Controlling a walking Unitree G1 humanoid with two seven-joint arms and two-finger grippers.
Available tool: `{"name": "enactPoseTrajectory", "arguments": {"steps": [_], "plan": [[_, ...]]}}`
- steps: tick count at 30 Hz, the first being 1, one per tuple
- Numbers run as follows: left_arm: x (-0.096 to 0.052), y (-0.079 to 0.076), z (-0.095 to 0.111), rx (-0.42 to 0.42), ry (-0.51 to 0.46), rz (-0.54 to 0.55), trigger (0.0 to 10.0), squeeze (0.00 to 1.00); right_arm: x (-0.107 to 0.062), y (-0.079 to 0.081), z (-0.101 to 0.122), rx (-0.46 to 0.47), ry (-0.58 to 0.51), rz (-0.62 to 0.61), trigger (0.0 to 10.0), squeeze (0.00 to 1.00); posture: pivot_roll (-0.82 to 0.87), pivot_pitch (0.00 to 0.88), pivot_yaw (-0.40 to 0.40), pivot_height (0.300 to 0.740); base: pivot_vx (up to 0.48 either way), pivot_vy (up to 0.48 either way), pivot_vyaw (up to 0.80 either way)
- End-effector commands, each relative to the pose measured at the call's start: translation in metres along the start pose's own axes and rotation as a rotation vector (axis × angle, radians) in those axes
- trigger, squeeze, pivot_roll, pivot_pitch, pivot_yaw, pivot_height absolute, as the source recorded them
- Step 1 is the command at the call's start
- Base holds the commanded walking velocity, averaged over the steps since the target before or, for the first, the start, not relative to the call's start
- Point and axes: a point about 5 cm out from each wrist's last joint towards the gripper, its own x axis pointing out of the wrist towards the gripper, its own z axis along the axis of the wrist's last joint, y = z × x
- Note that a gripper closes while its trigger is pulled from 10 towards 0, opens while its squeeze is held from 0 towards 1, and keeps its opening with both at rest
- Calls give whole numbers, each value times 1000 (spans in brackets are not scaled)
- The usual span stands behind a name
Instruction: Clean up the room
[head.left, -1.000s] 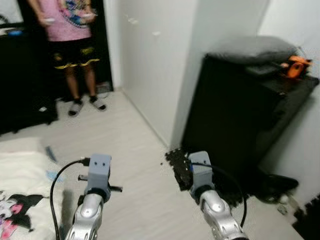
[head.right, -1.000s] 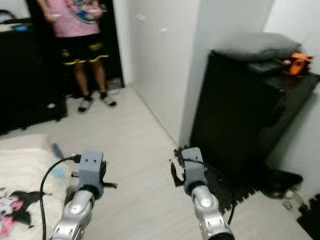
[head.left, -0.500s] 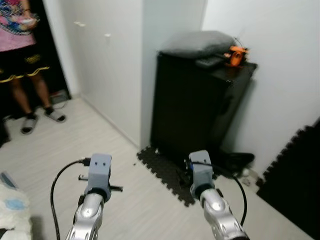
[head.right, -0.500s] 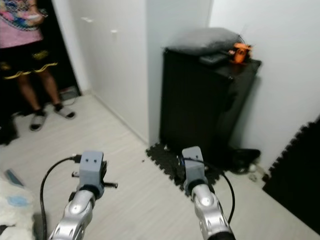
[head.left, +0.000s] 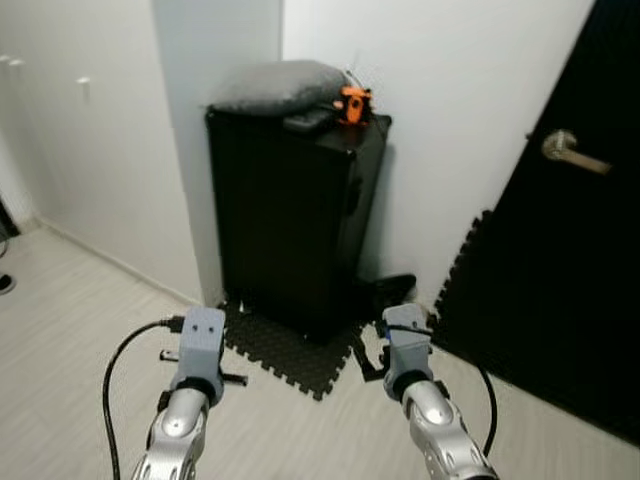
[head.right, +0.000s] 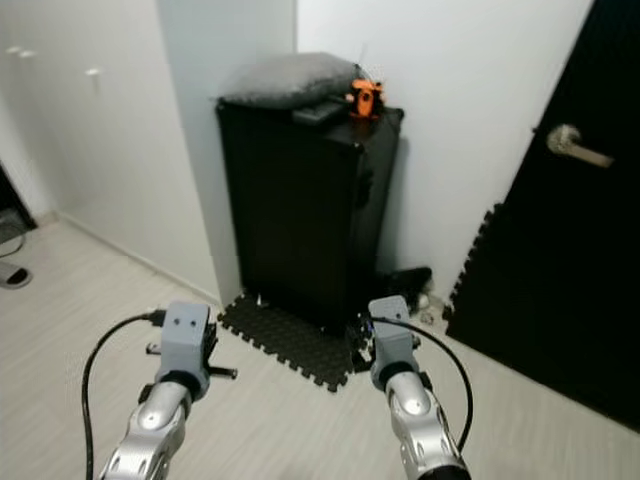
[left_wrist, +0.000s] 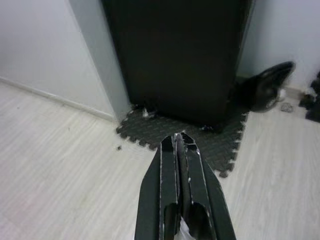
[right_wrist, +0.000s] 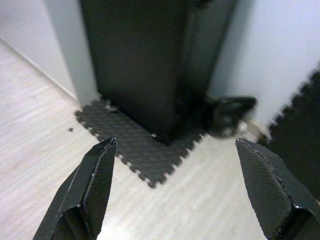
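Right gripper (right_wrist: 175, 195): we log its 2 black fingers spread wide apart, holding nothing, raised over the pale wood floor (head.left: 70, 320) and aimed at the foot of the cabinet. Left gripper (left_wrist: 181, 145): 2 fingers pressed together, nothing between them, also raised over the floor and aimed the same way.

Items, largest first:

1. Black door (head.left: 560, 230), on the robot's right, with 1 metal lever handle (head.left: 572, 152); foam matting leans along its lower edge. We see the handle in the head views.
2. White wall panels (head.left: 90, 150), on the left, running to the corner.
3. Tall black cabinet (head.left: 290, 220), standing in the corner against the white wall.
4. Black interlocking foam mat (left_wrist: 200, 140), under the cabinet's base and reaching out onto the floor. The wrist views show its toothed edge plainly.
5. Grey cushion (head.left: 275, 85), lying on the cabinet top.
6. Dark rounded object (right_wrist: 230, 112) on the floor between cabinet and door; we cannot tell what it is.
7. Flat dark item (head.left: 308, 121) on the cabinet top, beside the cushion.
8. Small orange object (head.left: 351, 103), on the cabinet top near the wall; clearest in the head views.
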Motion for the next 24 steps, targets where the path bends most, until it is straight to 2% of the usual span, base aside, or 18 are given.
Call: {"name": "enactPoseTrajectory", "arguments": {"steps": [1,24], "plan": [[0,-3,-1,10,5,-13,10000,0,-1,-3,-2,-6,12,-7,10000,0,0,43,-27,740,0,0,-800],[-1,-1,-2,20,9,-21,10000,0,-1,-3,-6,-5,26,-27,10000,0,6,28,-23,740,0,0,-800]]}}
